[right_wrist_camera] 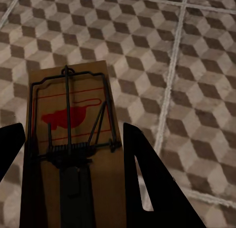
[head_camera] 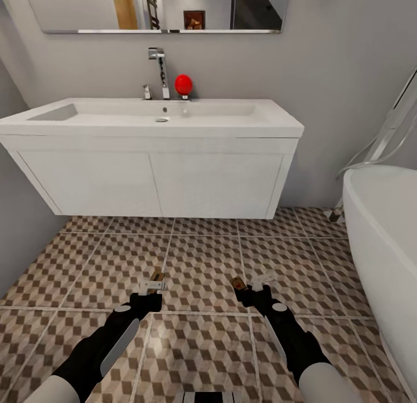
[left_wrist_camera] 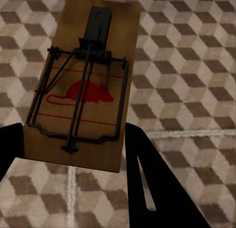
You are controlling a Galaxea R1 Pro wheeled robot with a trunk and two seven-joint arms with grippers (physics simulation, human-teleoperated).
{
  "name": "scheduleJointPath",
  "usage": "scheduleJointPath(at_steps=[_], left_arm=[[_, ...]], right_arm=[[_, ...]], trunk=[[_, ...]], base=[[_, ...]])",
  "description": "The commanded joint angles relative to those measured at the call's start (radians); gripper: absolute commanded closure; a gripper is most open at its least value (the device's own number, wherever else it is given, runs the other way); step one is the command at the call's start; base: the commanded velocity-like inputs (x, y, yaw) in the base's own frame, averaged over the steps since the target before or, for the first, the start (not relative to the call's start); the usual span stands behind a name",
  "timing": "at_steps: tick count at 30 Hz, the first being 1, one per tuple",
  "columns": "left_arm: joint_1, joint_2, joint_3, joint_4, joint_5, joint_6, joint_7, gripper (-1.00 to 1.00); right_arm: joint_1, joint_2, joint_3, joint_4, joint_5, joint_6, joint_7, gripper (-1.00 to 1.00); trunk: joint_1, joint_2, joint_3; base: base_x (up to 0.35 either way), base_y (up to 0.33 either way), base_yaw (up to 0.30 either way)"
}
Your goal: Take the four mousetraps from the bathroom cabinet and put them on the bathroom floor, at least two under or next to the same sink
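Left end effector (head_camera: 152, 288) clamped on mousetrap (left_wrist_camera: 81, 85); right end effector (head_camera: 250, 287) clamped on second mousetrap (right_wrist_camera: 73, 139). Boards judged light, stiff; best gripped by edges, spring avoided.

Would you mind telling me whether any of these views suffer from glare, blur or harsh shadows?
Head view: soft even light, a faint sheen on the floor tile near the robot, no hard shadows. Left wrist view: the mousetrap is sharp, the pincer fingers plain black silhouettes. Right wrist view: the same, slightly dimmer.
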Motion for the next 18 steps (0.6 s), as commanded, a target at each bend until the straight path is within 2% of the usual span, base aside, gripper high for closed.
scheduleJointPath(at_steps=[1, 4, 18], left_arm=[[-0.001, 0.001, -0.005, -0.002, 0.006, 0.003, 0.011, 1.0], [-0.001, 0.001, -0.006, -0.002, 0.006, 0.003, 0.011, 1.0], [-0.001, 0.001, -0.006, -0.002, 0.006, 0.003, 0.011, 1.0]], right_arm=[[0.0, 0.0, -0.001, -0.002, 0.01, 0.006, 0.004, 1.0], [0.0, 0.0, -0.001, -0.003, 0.01, 0.006, 0.004, 1.0], [0.0, 0.0, -0.001, -0.001, 0.01, 0.006, 0.004, 1.0]], trunk=[[0.004, -0.008, -0.006], [0.015, -0.029, -0.02], [0.021, -0.032, -0.096]], base=[[0.0, 0.0, 0.0], [0.0, 0.0, 0.0], [0.0, 0.0, 0.0]])
